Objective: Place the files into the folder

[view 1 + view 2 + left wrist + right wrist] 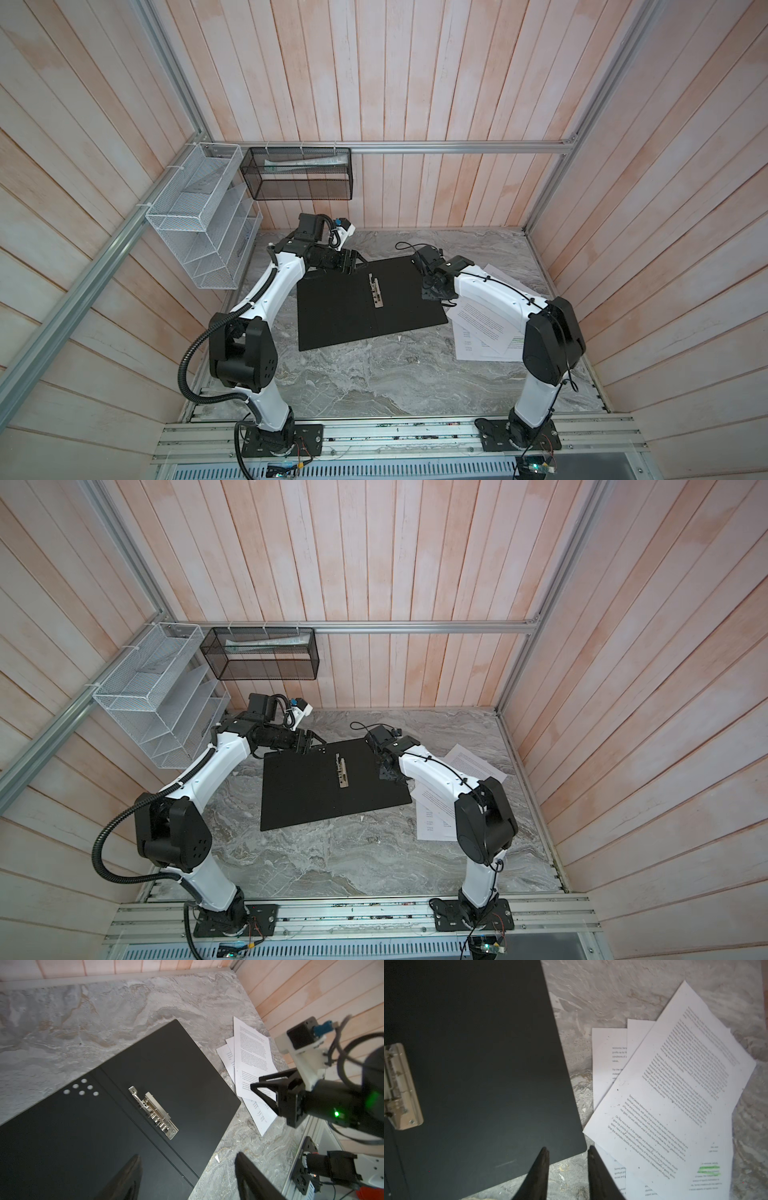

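The folder (365, 309) (477, 1064) lies open and flat at the middle of the table (374, 382), black inner side up. Its metal clip (375, 293) (153, 1113) sits along the spine. The files (482, 324) (675, 1095), a loose fan of overlapping printed sheets, lie on the table just beside the folder's right edge, none inside it. In both top views the right arm covers part of them.

Right gripper (568, 1148): above the folder's right edge near a corner, fingers apart, nothing between them.

Left gripper (188, 1154): high above the folder near the far end of its spine, fingers spread wide, empty.

On the wall rails: a white wire rack (199, 216) and a black mesh basket (299, 174).
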{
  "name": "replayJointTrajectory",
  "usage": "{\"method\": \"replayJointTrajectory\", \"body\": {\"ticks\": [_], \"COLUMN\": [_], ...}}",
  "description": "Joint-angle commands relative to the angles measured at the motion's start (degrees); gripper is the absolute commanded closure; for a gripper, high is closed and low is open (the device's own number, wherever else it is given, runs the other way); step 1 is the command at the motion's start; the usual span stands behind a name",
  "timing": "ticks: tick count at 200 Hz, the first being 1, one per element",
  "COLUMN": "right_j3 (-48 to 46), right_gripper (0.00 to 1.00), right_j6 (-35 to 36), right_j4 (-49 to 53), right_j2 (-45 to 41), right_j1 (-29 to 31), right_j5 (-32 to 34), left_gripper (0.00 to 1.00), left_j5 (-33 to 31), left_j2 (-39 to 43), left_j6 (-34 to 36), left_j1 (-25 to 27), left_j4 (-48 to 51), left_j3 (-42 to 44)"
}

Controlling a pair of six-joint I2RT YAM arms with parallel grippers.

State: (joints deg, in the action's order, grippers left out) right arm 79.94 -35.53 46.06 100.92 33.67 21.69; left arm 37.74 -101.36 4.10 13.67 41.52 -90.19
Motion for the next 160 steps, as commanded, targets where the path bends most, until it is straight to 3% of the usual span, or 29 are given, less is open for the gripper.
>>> {"method": "replayJointTrajectory", "body": {"ticks": [1, 26, 84, 124, 160], "right_j3": [-7.5, -17.3, -33.9, -35.8, -36.7], "right_gripper": [0.62, 0.58, 0.52, 0.5, 0.5], "right_j6": [-5.6, -9.7, -11.0, -8.9, -7.0], "right_j4": [-3.4, -5.6, -8.6, -7.9, -8.2], "right_j2": [-8.6, -18.2, -35.7, -33.8, -30.0], "right_j1": [-7.1, -13.1, -32.3, -37.6, -41.5], "right_j5": [-4.8, -6.0, -15.5, -19.2, -22.0], "left_gripper": [0.25, 0.11, 0.06, 0.06, 0.06], "left_j5": [2.7, 2.1, 1.7, 2.0, 1.4], "left_j2": [-4.6, -9.2, -27.9, -32.5, -29.5], "left_j6": [3.9, 4.4, -3.1, -4.1, -3.0], "left_j1": [5.3, 10.9, 20.6, 23.2, 23.3], "left_j4": [1.7, -0.4, 3.2, 2.6, 0.0], "left_j3": [-3.5, -7.1, -29.5, -35.2, -29.5]}}
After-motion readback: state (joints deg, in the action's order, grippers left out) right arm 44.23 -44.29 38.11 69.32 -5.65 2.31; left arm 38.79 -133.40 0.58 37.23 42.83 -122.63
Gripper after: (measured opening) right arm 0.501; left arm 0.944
